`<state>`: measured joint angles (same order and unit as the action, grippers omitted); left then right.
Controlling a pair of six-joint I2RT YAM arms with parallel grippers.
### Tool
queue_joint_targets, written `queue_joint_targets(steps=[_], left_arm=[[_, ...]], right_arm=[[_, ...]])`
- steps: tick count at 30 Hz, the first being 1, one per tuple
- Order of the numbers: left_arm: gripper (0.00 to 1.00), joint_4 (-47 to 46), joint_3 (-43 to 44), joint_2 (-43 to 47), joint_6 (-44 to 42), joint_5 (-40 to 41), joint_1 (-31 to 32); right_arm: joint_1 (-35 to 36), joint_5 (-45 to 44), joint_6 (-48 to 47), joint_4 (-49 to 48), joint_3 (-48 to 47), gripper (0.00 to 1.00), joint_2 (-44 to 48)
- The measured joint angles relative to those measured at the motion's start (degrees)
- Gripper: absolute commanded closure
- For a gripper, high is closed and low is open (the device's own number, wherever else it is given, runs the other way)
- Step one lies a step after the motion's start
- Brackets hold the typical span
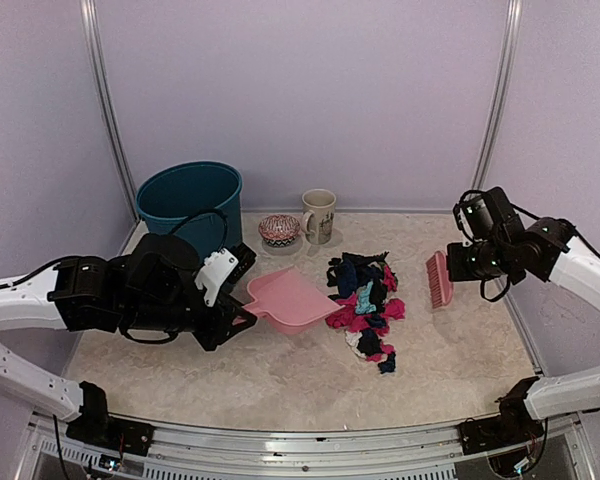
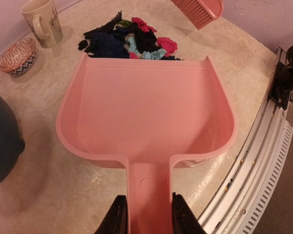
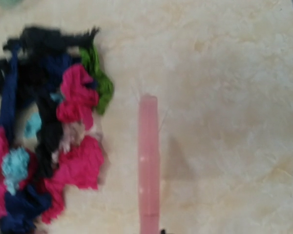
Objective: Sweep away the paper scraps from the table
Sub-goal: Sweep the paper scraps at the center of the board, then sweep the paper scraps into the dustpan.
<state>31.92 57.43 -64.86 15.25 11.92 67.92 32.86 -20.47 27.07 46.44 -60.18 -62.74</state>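
Top external: paper scraps (image 1: 365, 295) heaped mid table (image 1: 280, 375), between dustpan (image 1: 290, 298) mouth and brush (image 1: 439, 278)
Risk: fast stroke could fling scraps past pan sides or toward mug (image 1: 319, 215); a lifted pan lip would let bits slide under
Risk 2: hard shove could skid pan back
Left arm: raised, reaching in from left; left gripper (image 2: 147, 214) narrow, clamped on dustpan handle, pan lip at pile edge
Right arm: reaching in from right, wrist turned toward pile; right gripper (image 1: 458, 262) closed tight on brush handle, brush head just beside pile, apart

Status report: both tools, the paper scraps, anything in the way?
Left tool shut on dustpan handle, pan empty. Right tool shut on brush. Paper scraps piled between them. Mug, bowl behind, not blocking.
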Motion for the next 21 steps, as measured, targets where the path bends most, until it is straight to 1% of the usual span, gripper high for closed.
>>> queue_joint_targets(steps=[7,10,15,21], left_arm=[[1.00,0.72,-1.60,-5.55,0.52,-2.43,3.23],[1.00,0.50,-1.90,-7.96,1.09,-2.49,4.98],[1.00,-1.46,-2.40,-12.44,1.33,-1.62,7.43],[1.00,-4.90,-3.61,-17.79,1.46,-1.38,8.04]], right_arm=[[6.82,-3.78,0.00,5.53,-2.14,1.00,-8.20],[8.70,-5.40,0.13,7.41,-2.47,1.00,-10.78],[10.14,-7.54,0.13,9.46,-3.78,1.00,-14.05],[11.19,-9.46,-1.25,10.29,-7.26,1.00,-17.33]])
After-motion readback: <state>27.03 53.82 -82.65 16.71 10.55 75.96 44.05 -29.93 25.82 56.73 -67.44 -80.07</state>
